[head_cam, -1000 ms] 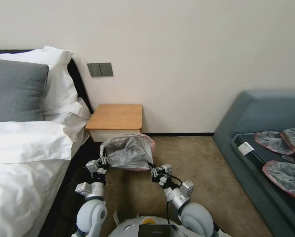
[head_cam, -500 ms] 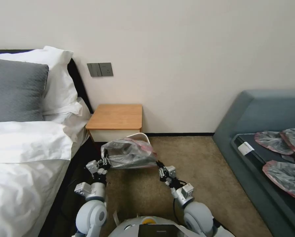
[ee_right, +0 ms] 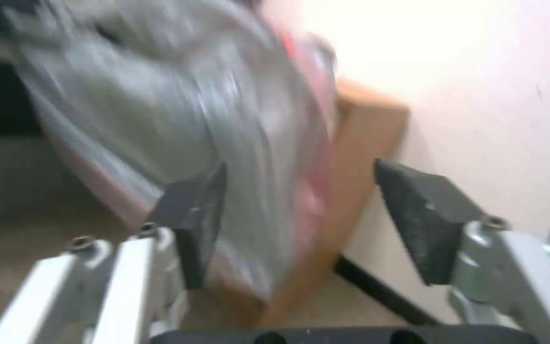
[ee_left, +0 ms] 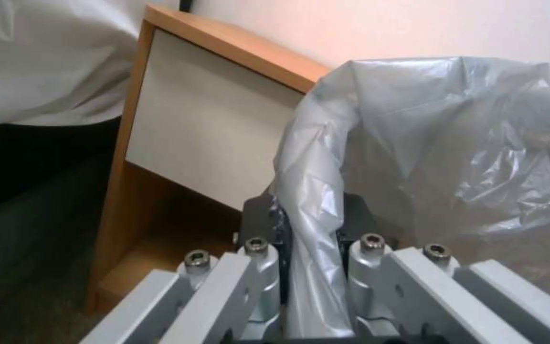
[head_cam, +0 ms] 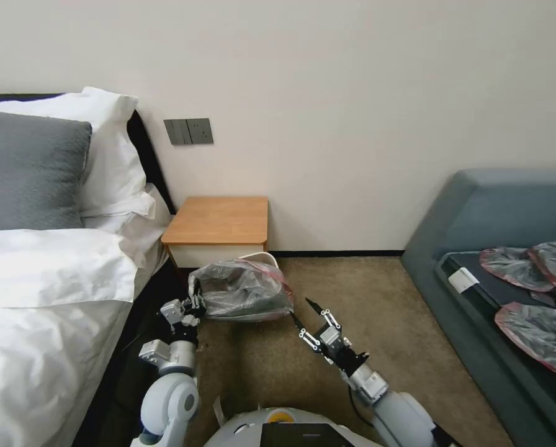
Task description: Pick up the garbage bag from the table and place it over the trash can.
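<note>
The silver-grey garbage bag (head_cam: 244, 290) with its pink-red rim lies draped over the trash can, of which a bit of white rim (head_cam: 263, 255) shows behind it. Both stand on the carpet in front of the wooden table (head_cam: 219, 220). My left gripper (head_cam: 195, 305) is shut on the bag's left edge; the left wrist view shows the plastic (ee_left: 415, 143) pinched in my left gripper (ee_left: 310, 224), with the table's white drawer front (ee_left: 211, 124) behind. My right gripper (head_cam: 304, 311) stands open just right of the bag, holding nothing. The right wrist view shows the right gripper (ee_right: 301, 210) with the bag (ee_right: 192, 110) beyond its spread fingers.
A bed (head_cam: 48, 279) with white sheets and pillows runs along the left, close to my left arm. A blue-grey sofa (head_cam: 507, 248) on the right carries several more bags (head_cam: 538, 329). Open carpet (head_cam: 377, 292) lies between the bin and the sofa.
My right gripper has let go of the bag's right edge, opened and drawn back to the right. The bag has sunk lower over the bin. My left gripper keeps its hold.
</note>
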Controlling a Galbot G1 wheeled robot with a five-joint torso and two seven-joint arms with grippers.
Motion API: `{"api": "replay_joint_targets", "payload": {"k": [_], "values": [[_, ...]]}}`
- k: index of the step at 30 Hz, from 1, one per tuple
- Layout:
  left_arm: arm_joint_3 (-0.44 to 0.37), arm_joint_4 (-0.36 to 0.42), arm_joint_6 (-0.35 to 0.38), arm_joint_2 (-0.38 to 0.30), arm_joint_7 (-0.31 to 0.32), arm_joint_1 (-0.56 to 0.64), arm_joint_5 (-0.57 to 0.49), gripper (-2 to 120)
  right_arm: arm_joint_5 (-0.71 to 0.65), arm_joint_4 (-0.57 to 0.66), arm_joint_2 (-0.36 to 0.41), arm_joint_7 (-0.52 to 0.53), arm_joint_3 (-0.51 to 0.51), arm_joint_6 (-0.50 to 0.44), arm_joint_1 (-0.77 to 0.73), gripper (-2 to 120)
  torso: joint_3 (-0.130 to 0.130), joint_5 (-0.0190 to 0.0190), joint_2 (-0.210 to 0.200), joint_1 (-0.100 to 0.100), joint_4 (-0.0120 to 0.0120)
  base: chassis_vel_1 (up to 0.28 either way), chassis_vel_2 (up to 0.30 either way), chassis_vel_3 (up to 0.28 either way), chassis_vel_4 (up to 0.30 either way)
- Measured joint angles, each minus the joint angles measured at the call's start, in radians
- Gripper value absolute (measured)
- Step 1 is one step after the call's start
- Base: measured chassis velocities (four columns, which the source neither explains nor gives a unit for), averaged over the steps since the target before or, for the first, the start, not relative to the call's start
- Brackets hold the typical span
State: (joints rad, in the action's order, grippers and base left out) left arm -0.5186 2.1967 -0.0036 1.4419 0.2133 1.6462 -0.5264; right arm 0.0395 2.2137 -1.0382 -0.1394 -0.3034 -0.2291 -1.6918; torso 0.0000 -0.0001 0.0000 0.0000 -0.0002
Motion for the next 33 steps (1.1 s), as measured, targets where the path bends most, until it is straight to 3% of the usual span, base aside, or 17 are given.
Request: {"api": "replay_joint_targets", "payload": {"k": [4,7,11,33], "values": [[0.000,-0.003,-0.005,-0.007,-0.015,0.000,0.010,7,-0.075,0.020,-0.001,-0.024,0.004,-0.017,0.038,78,0.000,0.0001,0.000,0.000,0.0001,0.000,0.000,0.000,0.000],[0.002,-0.007,-0.018,-0.015,-0.041,0.003,0.033,7,-0.104,0.015,-0.009,0.019,0.001,-0.001,0.106,93,0.000,0.0001,0.000,0.000,0.0002,0.000,0.000,0.000,0.000],[0.006,-0.007,-0.023,-0.019,-0.055,0.006,0.043,7,-0.138,0.004,0.006,0.056,0.003,0.034,0.150,100,0.000,0.0001,0.000,0.000,0.0001,0.000,0.000,0.000,0.000],[0.033,0.005,-0.032,-0.010,-0.073,0.023,0.075,7,-0.112,-0.122,0.051,0.038,0.110,0.074,0.302,99,0.000,0.0002,0.000,0.000,0.0000,0.000,0.000,0.000,0.000]]}}
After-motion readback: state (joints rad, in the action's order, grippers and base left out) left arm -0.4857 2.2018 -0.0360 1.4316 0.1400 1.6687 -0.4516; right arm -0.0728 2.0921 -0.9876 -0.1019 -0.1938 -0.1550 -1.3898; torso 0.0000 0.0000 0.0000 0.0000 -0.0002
